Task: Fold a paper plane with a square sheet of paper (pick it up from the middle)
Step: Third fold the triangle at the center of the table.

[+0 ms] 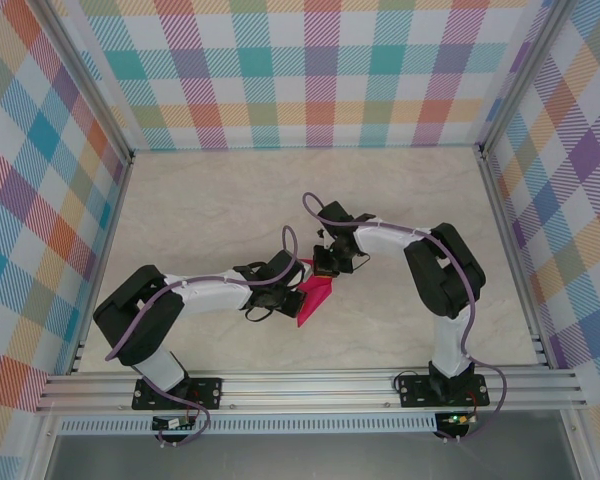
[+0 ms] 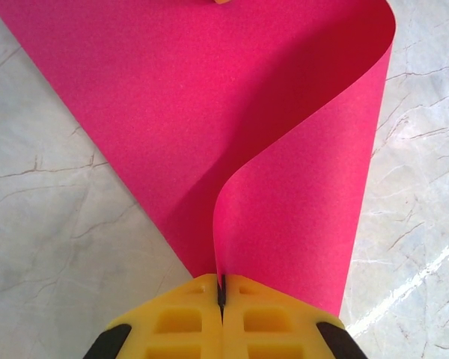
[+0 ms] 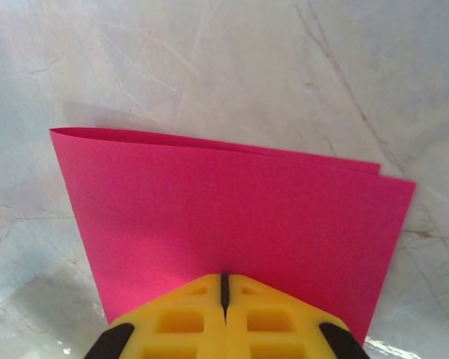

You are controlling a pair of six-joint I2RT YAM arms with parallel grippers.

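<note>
Left tool tight on sheet point(image 1: 315, 298) edge, right tool shut over its middle

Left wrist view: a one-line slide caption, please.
Left gripper shut on the curling square sheet of paper, marbled tabletop beneath.

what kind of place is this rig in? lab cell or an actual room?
Most likely a purpose-built robot test cell, not a lived-in room: an aluminium-extrusion frame boxes it in, plaid-patterned panels wall three sides, and the work surface is a marble-look tabletop.

Sheet point(image 2: 172, 112) cropped by left-wrist view's top edge.
</note>
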